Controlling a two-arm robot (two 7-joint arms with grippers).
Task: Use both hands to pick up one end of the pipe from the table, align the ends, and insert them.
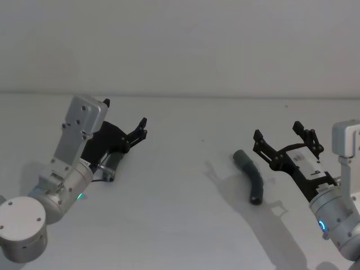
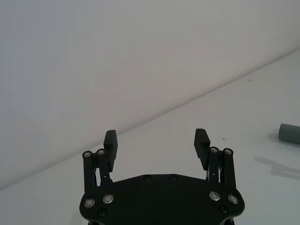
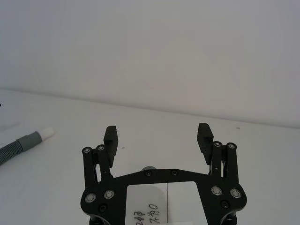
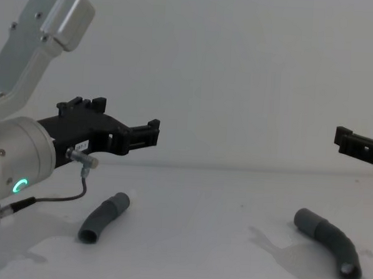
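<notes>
Approach stage, ahead of any pickup. Lying flat on the plain matte white-grey table [image 1: 180,225]: a short curved dark grey hose piece [image 1: 252,177] with ribbed middle and smooth cuffs, taken here as the landmark. Poised just beside it, to its right and clear of the surface: the black angular ribbed-fingered right gripper [image 1: 277,132], spread wide and holding nothing. Well apart from it to the left, hovering likewise spread and empty: the matching black left gripper [image 1: 139,130] on a silver-grey cylindrical arm [image 1: 70,147]. Resting beneath that gripper, equally far from the landmark: a second curved dark grey hose piece [image 4: 104,218], untouched.

Facing the left wrist camera: a wide smooth grey sleeve end [image 2: 289,133], judged to be the landmark's far cuff. Caught by the right wrist camera: a narrow white stub tip [image 3: 47,133] on a lighter grey cuff, ownership uncertain, probably the second piece's.

Next, by the look of it: lower each gripper over its own piece, close on a smooth cuff rather than the bendy ribbing, lift, then turn stub towards sleeve. Calls for care with rubbery-looking, curved stock, likely to flex or roll under a pinch.
</notes>
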